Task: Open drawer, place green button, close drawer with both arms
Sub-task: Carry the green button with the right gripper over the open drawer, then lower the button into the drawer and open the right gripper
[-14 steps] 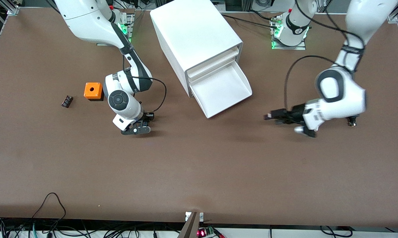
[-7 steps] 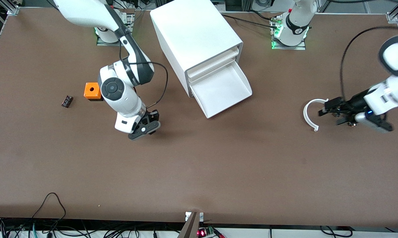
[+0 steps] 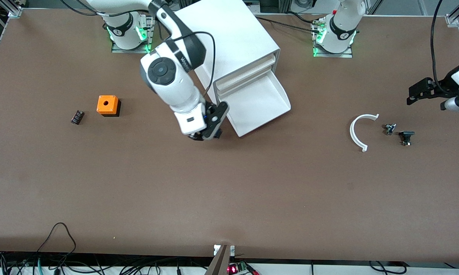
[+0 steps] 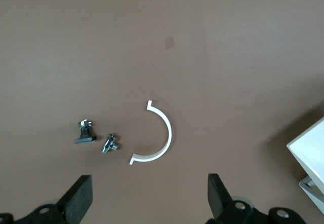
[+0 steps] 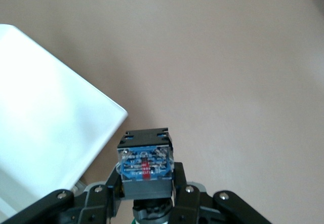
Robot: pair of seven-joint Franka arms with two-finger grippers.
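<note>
Clenched on the button (image 5: 146, 164), the right claw (image 3: 208, 128) hangs just beside the open drawer (image 3: 256, 104), so opening is done while placing and closing remain, and the left claw (image 3: 424, 90), spread and waiting, is over the brown table (image 3: 229, 191) toward its own end.

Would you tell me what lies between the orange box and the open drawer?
In the front view, only the right gripper holding the button; otherwise bare table between orange box and drawer.
</note>
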